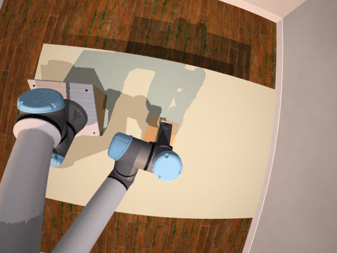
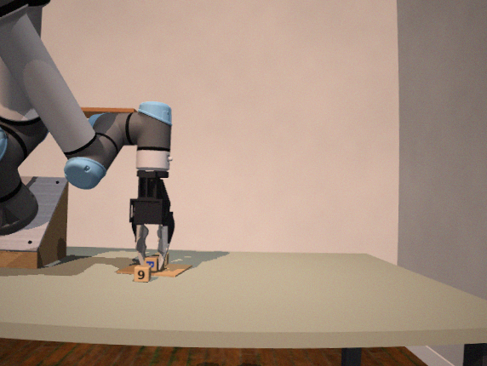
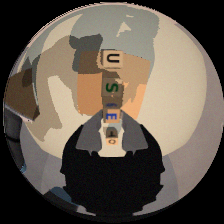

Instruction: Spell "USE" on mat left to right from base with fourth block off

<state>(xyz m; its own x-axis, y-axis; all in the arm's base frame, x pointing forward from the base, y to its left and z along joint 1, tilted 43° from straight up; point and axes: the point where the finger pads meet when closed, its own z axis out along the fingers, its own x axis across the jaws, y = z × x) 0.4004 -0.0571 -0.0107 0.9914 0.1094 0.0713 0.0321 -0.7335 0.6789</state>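
The U block [image 3: 113, 59] is tan with a black letter; the S block [image 3: 111, 87] has 1 green letter; the E block [image 2: 151, 264] [image 3: 112, 116] has blue letters.

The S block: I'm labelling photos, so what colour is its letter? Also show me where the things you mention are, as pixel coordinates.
The letter S [image 3: 112, 88] is green, clearest in the wrist view.

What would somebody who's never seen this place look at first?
Probably the big grey arm with shiny blue caps, reaching in over the table. Next, perhaps, the black gripper pointing down at the orange mat, and the little block marked 9 in front.
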